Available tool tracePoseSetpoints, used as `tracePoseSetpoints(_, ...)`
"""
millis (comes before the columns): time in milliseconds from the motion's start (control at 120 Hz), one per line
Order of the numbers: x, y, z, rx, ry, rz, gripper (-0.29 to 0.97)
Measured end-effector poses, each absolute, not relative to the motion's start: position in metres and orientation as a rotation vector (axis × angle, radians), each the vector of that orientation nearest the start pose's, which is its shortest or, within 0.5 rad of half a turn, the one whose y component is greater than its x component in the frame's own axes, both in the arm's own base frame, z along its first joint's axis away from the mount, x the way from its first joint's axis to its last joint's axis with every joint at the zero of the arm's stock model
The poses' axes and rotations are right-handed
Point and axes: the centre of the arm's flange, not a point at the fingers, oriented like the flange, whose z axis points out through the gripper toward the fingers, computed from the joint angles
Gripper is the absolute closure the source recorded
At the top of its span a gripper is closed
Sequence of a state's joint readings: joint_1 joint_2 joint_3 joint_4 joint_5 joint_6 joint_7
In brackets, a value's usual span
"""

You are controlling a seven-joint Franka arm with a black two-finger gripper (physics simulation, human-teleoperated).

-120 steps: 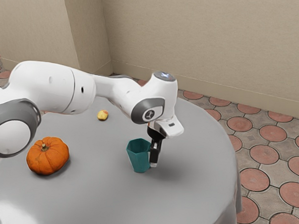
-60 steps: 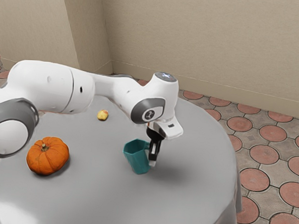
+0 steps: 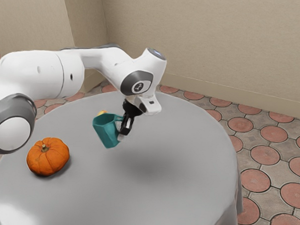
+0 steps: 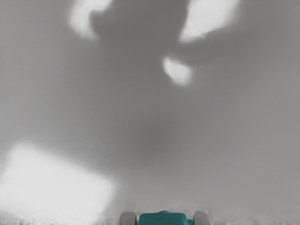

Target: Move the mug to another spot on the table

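Closest to the camera, at about 8 o'clock on the table (image 3: 186,184), the pumpkin (image 3: 48,155) hasn't budged, so nothing got bumped.

The big change is the mug (image 3: 108,130). A second ago it was standing on the table just short of centre; half a second ago it was starting to tip as the arm pulled. Now it's clear off the surface and has swung toward the 10–11 o'clock side, with only a soft shadow under it. It hangs tilted, rim leaning over to the exterior view's left.

The gripper (image 3: 123,134) has its fingers closed on the mug's handle. In the wrist view you can see a pad (image 4: 127,218) on each side of the teal handle, so the grip looks solid to me.

So lift done, carry underway. I'd say what's left is picking a bare patch and setting it down upright.

As for contents: the mug looks empty from the bit of the inside I can see, so the tilt shouldn't spill anything.

Furthest back, a small yellow fruit (image 3: 102,112) peeks out just behind the mug's rim, around 11 o'clock. Worth steering clear of it on the way down.
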State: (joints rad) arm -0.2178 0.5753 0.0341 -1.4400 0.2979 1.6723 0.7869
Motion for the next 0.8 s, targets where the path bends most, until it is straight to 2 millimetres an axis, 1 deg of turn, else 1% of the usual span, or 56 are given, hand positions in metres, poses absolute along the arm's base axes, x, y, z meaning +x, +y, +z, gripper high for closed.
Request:
tracePoseSetpoints(117,0.68,-0.071,0.322,-2.514,1.398,0.657,0.79)
tracePoseSetpoints(192,0.688,-0.063,0.317,-2.518,1.382,0.667,0.79)
tracePoseSetpoints(258,0.691,-0.058,0.314,-2.522,1.375,0.675,0.79)
tracePoseSetpoints(408,0.702,-0.036,0.305,-2.544,1.343,0.682,0.79)
tracePoseSetpoints(475,0.708,-0.032,0.304,-2.546,1.339,0.671,0.79)
tracePoseSetpoints(592,0.715,-0.031,0.294,-2.546,1.345,0.674,0.79)
tracePoseSetpoints(725,0.725,-0.035,0.284,-2.541,1.357,0.659,0.79)
tracePoseSetpoints(800,0.727,-0.037,0.275,-2.537,1.367,0.666,0.79)
